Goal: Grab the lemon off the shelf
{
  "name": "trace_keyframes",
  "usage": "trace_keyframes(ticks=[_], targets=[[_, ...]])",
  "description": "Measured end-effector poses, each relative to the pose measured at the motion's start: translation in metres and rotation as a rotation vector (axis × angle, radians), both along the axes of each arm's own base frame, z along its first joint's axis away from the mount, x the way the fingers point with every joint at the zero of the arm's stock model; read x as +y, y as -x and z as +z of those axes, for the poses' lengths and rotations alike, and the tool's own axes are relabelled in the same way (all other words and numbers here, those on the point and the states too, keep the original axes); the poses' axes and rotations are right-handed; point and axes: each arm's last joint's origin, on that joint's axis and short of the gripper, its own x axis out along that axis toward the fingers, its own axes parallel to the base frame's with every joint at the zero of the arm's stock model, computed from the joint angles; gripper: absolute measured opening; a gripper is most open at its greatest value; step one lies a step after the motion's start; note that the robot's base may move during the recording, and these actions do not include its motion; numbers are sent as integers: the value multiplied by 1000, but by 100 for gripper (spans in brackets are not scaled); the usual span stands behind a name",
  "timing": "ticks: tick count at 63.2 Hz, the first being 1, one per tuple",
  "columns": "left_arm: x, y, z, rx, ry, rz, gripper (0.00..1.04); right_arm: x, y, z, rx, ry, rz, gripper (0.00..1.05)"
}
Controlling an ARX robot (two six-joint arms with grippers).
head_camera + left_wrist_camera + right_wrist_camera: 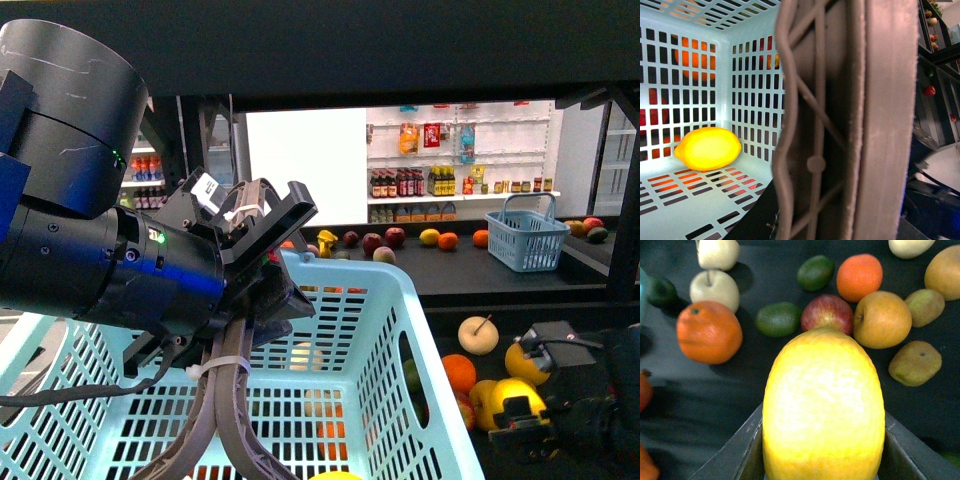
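Observation:
My right gripper is shut on a yellow lemon just above the dark tier of the black shelf, at the lower right. In the right wrist view the lemon fills the space between the two grey jaws. My left gripper is shut on the grey handle of a light blue basket, holding it in front of the shelf. Another lemon lies on the basket's floor.
Loose fruit lies on the shelf tier under the right gripper: an orange, a red apple, avocados, pale pears. Farther back stand a small blue basket, a row of fruit and white bottle shelves.

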Motion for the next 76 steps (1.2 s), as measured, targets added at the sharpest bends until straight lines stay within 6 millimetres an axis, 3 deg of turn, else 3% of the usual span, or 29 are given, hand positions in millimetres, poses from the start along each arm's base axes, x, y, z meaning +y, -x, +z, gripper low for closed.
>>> trace_keyframes(ticks=[8,18,27,43,49,63,69,76], targets=[[0,0,0,0,0,-1,27,-1,22,51,-73,-81,26,49],[0,0,0,1,1,-2,27,15,49,124,-190,-198,103,49],[0,0,0,1,1,-2,27,39,65,160,-234,-285,192,49],[0,0,0,0,0,0,27,81,72,154,-156,-332,273,49],[0,0,0,1,1,-1,27,102,72,138,-107,-327,304,49],[0,0,0,1,1,-2,27,124,70,104,-23,-289,306,49],[0,0,0,1,1,-2,27,127,69,98,-26,-283,302,64],[0,0,0,1,0,-1,27,125,69,105,-59,-304,307,79]])
